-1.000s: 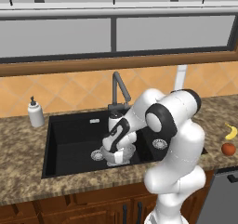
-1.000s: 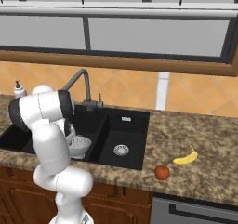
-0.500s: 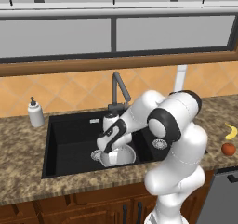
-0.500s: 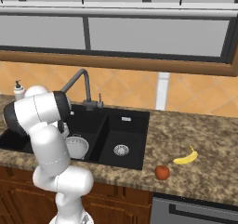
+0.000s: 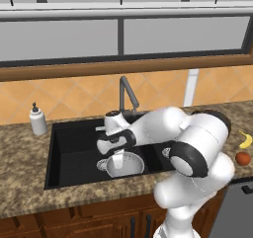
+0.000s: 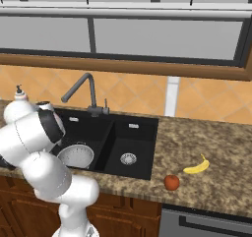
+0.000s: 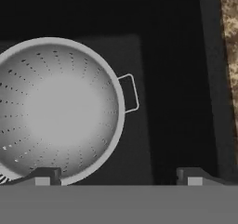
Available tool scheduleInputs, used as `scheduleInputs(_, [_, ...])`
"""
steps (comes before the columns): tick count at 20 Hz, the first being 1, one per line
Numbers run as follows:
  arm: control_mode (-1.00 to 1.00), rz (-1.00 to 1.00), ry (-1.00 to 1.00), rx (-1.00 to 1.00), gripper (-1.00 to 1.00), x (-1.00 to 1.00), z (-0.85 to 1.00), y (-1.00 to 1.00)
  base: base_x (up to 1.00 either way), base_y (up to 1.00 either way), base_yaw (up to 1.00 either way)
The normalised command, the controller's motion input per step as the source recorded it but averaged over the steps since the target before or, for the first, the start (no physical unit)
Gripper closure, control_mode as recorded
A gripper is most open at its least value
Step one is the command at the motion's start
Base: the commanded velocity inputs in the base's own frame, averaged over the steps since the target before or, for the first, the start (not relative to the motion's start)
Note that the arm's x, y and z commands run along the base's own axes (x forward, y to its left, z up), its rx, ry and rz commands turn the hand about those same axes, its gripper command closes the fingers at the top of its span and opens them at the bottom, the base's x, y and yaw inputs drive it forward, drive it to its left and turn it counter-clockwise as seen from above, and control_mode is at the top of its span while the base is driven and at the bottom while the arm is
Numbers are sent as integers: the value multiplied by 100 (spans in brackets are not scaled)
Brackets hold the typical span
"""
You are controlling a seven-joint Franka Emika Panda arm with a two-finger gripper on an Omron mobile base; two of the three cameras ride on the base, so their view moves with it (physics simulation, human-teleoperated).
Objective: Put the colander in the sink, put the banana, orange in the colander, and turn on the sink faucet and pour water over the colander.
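The silvery colander (image 5: 127, 165) sits upright on the floor of the black sink's (image 5: 69, 150) larger basin; it also shows from the other side (image 6: 76, 156). My gripper (image 5: 118, 157) hangs just above its left rim, open. In the hand view the colander (image 7: 56, 109) lies below with one side handle (image 7: 130, 93), and my gripper (image 7: 118, 176) has its fingertips (image 7: 42, 176) far apart with nothing between them. The banana (image 6: 197, 166) and the orange (image 6: 171, 182) lie on the counter to the right of the sink. The dark faucet (image 5: 126, 91) rises behind the basins.
A white soap dispenser (image 5: 37, 120) stands on the granite counter left of the sink. The smaller basin (image 6: 129, 150) with its steel drain lies to the right of the colander. My own arm crosses over the sink's divider. A dishwasher front (image 6: 206, 221) is at lower right.
The hand has drifted a little to the left over the larger basin, and the colander went left with it and now rests on the basin floor. The fruit has not moved.
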Motion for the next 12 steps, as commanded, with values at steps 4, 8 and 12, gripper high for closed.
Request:
scheduleInputs(4, [-100, 29, 0, -15, -100, -64, 52, 0, 0, 0, 0])
scheduleInputs(8, [-100, 37, -4, -19, -100, -72, 54, -7, 0, 0, 0])
scheduleInputs(12, [-100, 29, 0, -13, -100, -61, 58, -30, 0, 0, 0])
